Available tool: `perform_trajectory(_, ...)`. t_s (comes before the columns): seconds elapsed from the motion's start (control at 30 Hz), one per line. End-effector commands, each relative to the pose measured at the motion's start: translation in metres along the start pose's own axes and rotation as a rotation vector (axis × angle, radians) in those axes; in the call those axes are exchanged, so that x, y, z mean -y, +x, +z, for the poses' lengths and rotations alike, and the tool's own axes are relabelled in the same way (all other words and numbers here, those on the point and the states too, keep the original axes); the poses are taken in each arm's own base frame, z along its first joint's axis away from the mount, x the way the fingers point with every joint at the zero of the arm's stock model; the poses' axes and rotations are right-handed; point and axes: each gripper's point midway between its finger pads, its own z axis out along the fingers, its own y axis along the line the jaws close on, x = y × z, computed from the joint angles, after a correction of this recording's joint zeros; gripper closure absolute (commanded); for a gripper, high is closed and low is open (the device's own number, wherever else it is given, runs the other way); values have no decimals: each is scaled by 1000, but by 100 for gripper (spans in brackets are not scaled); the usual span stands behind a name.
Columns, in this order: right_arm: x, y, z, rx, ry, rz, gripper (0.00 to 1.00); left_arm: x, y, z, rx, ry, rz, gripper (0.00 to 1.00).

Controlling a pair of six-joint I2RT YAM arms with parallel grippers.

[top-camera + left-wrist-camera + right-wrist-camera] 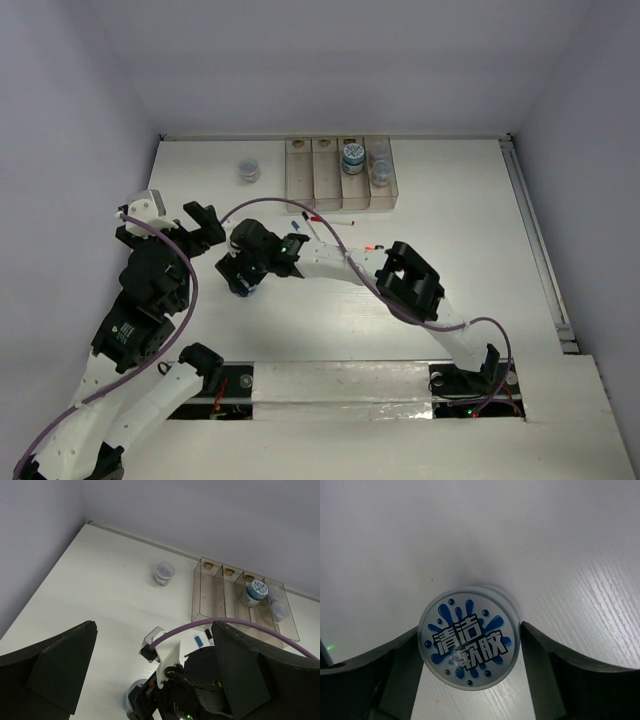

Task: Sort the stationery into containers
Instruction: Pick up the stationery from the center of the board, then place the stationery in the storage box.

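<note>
"Blue-and-white lid, splash print with lettering: is that the gripped tub [469, 645] in the right gripper [470, 626]?"

"Yes. It stands upright on the white table [460, 230]. One dark finger [395, 670] lies against its left side and the other against its right, so the jaws are closed onto it."

"Where on the table?"

"Left of the middle, well apart from the tray [312, 190]. From above, the gripper covers most of it, and only a bit of blue shows."

"And the tray?"

"Four clear, beige-tinted compartments in a row by the far wall. The third from the left holds a lidded tub [352, 157]. The fourth holds a far tub [380, 153] and a near tub [381, 177], one behind the other."

"Anything else lying out?"

"A loose tub [249, 170] stands on the table left of the tray, not touching it. Between the tray and the right arm lie a blue-capped pen [199, 641] and a black-capped pen [210, 639], mostly hidden by the arm."

"The left gripper [154, 627]?"

"Fingers spread wide, holding nothing, raised over the table's left side beside the right wrist."
</note>
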Motion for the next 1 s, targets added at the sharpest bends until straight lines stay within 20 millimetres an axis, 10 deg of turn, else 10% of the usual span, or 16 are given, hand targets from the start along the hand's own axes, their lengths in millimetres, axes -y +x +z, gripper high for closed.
perform_trajectory(0.0,-2,-51,-20,157,47,8,27,6,-11,2,31,13,-21,1)
perform_trajectory(0.23,19,-106,-82,354,159,19,45,17,-6,8,7,43,-25,1)
perform_trajectory(0.37,101,-126,-147,452,306,98,45,31,6,18,-35,74,-19,1)
perform_trajectory(0.6,236,-101,-224,470,513,256,45,61,41,44,-137,135,-8,1)
perform_trajectory(0.97,344,-79,-240,443,635,334,45,86,54,72,-208,138,12,1)
